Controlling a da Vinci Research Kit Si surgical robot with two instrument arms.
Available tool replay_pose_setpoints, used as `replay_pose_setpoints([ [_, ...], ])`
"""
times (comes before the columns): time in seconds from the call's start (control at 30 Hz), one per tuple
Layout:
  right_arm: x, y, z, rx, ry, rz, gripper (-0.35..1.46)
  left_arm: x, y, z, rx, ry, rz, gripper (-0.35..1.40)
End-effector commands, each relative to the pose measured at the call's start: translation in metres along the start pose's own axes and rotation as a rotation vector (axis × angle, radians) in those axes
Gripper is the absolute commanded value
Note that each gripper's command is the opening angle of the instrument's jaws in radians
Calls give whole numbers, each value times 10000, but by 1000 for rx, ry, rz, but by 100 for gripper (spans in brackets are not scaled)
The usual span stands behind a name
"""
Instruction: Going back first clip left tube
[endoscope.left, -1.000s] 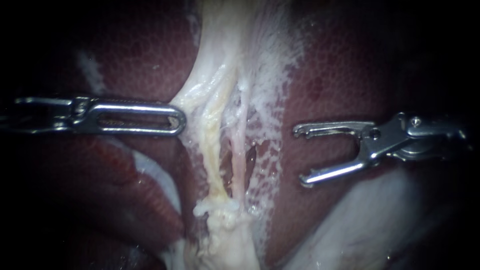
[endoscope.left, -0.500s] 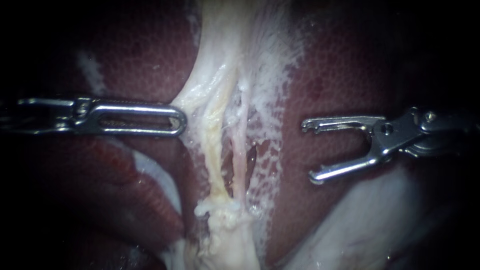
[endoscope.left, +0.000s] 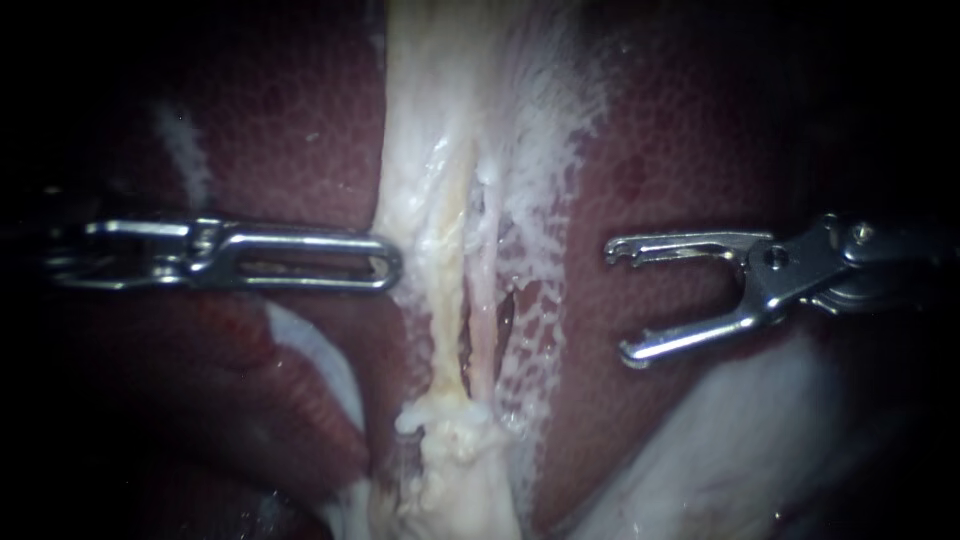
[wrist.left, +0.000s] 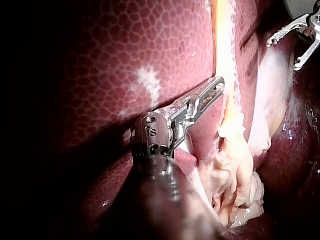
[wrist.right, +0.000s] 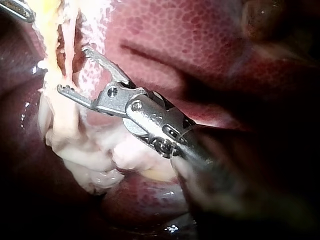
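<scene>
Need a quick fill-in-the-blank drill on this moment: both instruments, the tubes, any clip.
1. The right instrument is ____ and holds nothing.
2. The left instrument is ____ on the white tissue beside the left tube.
3. Between the two instruments, ____ tubes run side by side: the left tube and the right tube.
4. No ____ shows on either tube.

Missing words: open; shut; two; clip.
</scene>
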Motion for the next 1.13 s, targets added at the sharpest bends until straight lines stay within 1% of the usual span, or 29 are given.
replay_pose_setpoints([
  [0.03, 0, -1, 0, 1, 0, -2, 60, 2, 1, 2, 5, -1, -4, -35],
  [0.2, 2, -4, -1, 2, 3, -14, 60, 3, 1, 5, 5, 3, -4, -35],
  [0.47, 2, -4, -3, 3, 3, -20, 60, 7, 1, 11, 11, 6, -1, -35],
  [1.13, 1, -6, -3, 3, 3, -20, 60, 7, 0, 11, 12, 6, -1, -35],
])
